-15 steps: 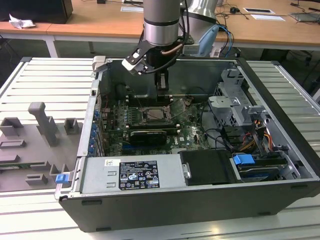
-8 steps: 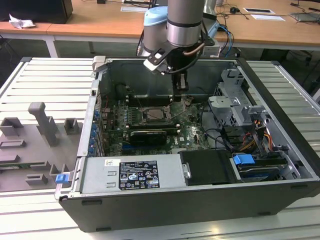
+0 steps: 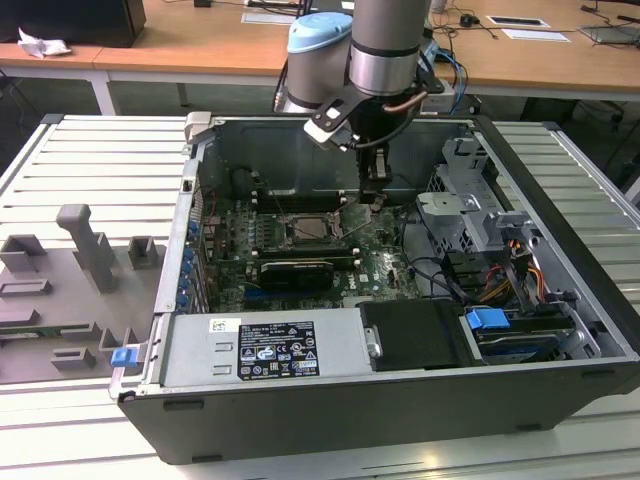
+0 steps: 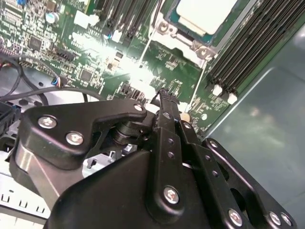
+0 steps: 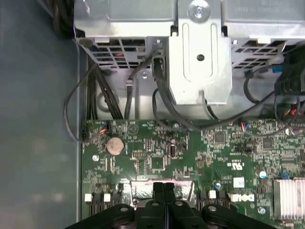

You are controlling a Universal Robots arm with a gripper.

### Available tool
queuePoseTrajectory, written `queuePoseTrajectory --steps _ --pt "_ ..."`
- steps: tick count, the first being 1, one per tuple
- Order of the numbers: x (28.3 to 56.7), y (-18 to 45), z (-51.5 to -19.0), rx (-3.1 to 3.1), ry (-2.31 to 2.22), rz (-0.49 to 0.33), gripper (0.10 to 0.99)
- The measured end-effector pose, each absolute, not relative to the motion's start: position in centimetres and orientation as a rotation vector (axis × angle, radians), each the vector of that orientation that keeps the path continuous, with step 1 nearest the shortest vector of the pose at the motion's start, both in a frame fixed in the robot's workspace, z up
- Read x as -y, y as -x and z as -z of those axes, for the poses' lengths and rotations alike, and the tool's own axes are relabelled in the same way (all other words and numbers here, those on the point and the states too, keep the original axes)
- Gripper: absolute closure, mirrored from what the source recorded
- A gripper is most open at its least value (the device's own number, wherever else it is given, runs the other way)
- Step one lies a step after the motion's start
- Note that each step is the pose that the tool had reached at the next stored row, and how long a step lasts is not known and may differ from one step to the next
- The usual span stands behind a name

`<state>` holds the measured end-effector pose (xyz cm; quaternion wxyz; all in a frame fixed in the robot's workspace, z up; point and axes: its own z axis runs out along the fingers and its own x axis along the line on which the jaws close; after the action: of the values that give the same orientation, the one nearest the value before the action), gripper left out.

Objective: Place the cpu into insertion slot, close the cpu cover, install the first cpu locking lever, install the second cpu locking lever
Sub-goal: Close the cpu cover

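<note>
Cpu (image 4: 207, 13) lies flat in the insertion slot (image 3: 318, 229), and its pale metal top shows through the cut-out centre of the cpu cover (image 4: 187, 40). In the second wrist view the cover appears to lie down around the chip. The gripper (image 3: 377, 200) hangs just beside the insertion slot, toward the exterior view's right, low over the green circuit board (image 5: 157, 162). In both wrist views its fingers (image 4: 165, 119) are pressed together with no gap, and I can make out nothing held between them. Long black memory slots (image 4: 248, 52) flank the insertion slot.
</note>
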<state>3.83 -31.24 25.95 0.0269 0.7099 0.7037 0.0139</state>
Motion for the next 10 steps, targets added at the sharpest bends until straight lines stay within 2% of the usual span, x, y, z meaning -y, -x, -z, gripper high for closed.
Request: queuePoseTrajectory --steps 10 --pt "31.2 -5.5 -25.6 -2.174 -2.194 -0.041 0.98"
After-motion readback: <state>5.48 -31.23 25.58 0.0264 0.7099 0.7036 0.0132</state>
